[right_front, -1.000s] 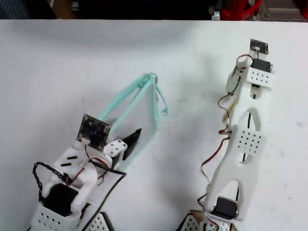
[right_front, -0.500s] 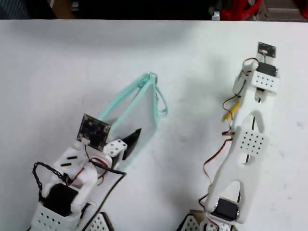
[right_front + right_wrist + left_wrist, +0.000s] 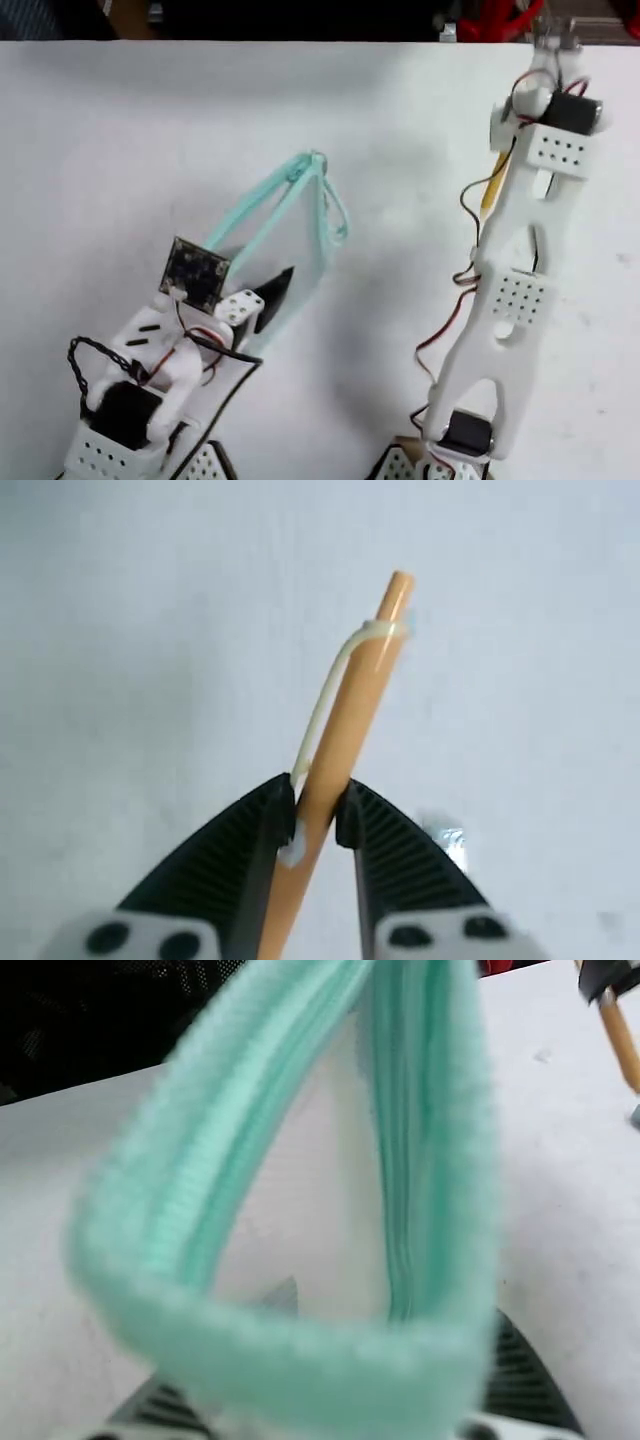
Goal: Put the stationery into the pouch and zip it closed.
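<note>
Surrounding teal pouch (image 3: 262,200), white table (image 3: 120,120) runs to dark bkgd.

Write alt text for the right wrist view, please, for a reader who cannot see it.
The right gripper is shut on an orange pen with a pale clip, its end pointing away over the white table.

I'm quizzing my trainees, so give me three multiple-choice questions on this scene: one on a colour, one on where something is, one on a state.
1. The pouch is: A red; B mint green; C black.
2. The pen is: A inside the pouch; B under the pouch; C gripped in the right hand.
3. The pouch mouth is: A open; B zipped shut; C taped over.
Answers: B, its rim is mint green; C, the hand clamps its barrel; A, the left wrist view looks through the gaping rim.
</note>
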Available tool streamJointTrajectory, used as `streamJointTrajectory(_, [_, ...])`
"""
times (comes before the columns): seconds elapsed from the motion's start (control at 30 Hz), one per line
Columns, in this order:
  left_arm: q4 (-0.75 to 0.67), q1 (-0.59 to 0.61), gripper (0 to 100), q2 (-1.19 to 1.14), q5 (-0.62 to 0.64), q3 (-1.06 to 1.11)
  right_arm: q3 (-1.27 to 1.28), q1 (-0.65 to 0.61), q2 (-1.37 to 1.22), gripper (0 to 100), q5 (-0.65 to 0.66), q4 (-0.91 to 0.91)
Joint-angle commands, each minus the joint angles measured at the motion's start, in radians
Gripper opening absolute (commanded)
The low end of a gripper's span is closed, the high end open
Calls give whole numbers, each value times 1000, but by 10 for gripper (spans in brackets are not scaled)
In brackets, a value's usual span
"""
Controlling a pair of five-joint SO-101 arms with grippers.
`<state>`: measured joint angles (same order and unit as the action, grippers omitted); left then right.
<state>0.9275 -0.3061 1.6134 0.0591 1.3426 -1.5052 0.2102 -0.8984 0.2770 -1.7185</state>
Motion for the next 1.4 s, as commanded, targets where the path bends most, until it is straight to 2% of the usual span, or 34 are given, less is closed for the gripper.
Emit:
streamJointTrajectory(0.0, [29,-5,270,7,8,-29,-43,-33,216,16,34,-7])
streamJointTrajectory(0.2, [66,-5,277,7,5,-55,110,-140,550,16,32,-8])
streamJointTrajectory(0.33, [66,-5,276,7,5,-55,436,-252,855,16,-57,-8])
streamJointTrajectory(0.43, [63,-5,272,7,6,-55,720,-400,1118,17,-81,-1])
streamJointTrajectory(0.57, [61,-7,271,7,5,-55,980,-650,1429,17,-80,173])
streamJointTrajectory(0.67, [61,-7,271,7,5,-55,1132,-771,1589,17,-80,367])
streamJointTrajectory(1.07, [58,-7,271,7,5,-54,1511,-964,1664,17,-80,797])
streamJointTrajectory(1.23, [58,-7,271,7,5,-54,1643,-972,1664,17,-80,952])
streamJointTrajectory(1.37, [58,-7,271,7,3,-54,1740,-974,1664,17,-80,1010])
